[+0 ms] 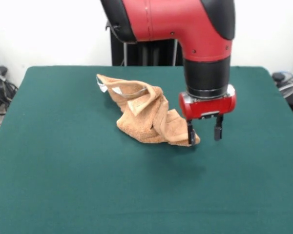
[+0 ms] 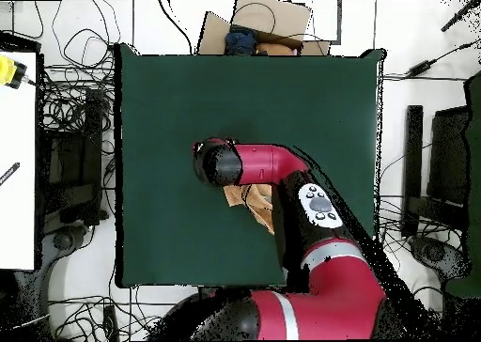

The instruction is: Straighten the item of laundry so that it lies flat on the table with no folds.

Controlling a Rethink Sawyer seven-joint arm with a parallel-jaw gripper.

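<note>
The item of laundry (image 1: 144, 111), a light orange-tan towel, lies crumpled in a twisted heap on the table (image 1: 63, 161), a little behind its middle, with a small white tag at its far left end. My gripper (image 1: 204, 131) stands open at the heap's right end. One finger (image 1: 191, 133) hovers in front of the towel's tip, and the other finger hangs over bare green cloth. In the overhead view the arm covers most of the towel (image 2: 252, 205), only a small patch shows, and the gripper is hidden beneath the wrist.
Green cloth of the table (image 2: 169, 94) spreads wide on every side of the heap. Off the table lie cables, a cardboard box (image 2: 258, 21) past the far edge, and a white surface (image 2: 17, 150) to one side.
</note>
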